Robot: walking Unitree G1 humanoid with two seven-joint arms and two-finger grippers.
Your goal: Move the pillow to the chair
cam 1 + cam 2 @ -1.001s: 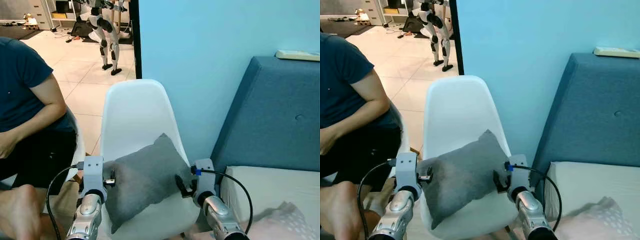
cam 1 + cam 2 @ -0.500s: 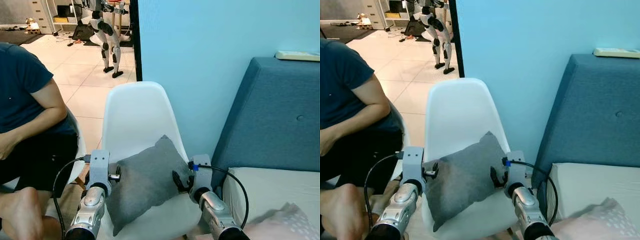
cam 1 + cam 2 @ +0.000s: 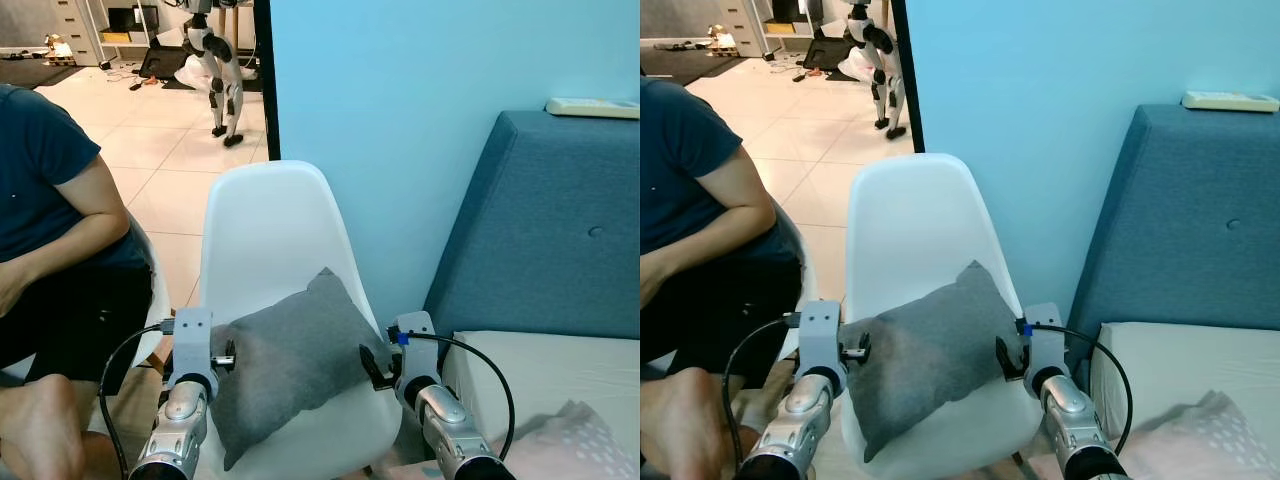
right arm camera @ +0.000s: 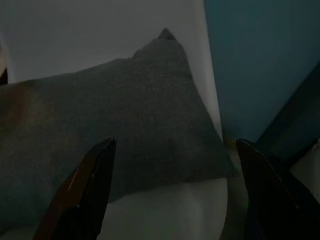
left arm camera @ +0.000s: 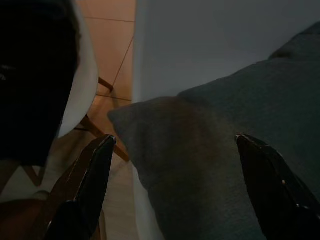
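A grey pillow point(image 3: 290, 355) lies tilted on the seat of a white shell chair point(image 3: 270, 230), one corner pointing up against the backrest. My left gripper point(image 3: 224, 357) is at the pillow's left corner and stands open; in the left wrist view its fingers point(image 5: 90, 175) spread wide around that corner. On the pillow's right edge my right gripper point(image 3: 376, 368) is open too. The right wrist view has the pillow point(image 4: 115, 125) lying ahead between the spread fingers point(image 4: 95, 170), which do not grip it.
A person point(image 3: 50, 230) in a dark blue shirt sits close on the left, knee near my left arm. A blue upholstered headboard point(image 3: 550, 230) and a white mattress point(image 3: 560, 375) are on the right. A blue wall point(image 3: 400, 90) stands behind the chair. Tiled floor point(image 3: 170, 150) stretches to the far left.
Both arms have drawn back slightly from the pillow's sides. The pillow stays lying on the chair seat. The camera view has shifted a little.
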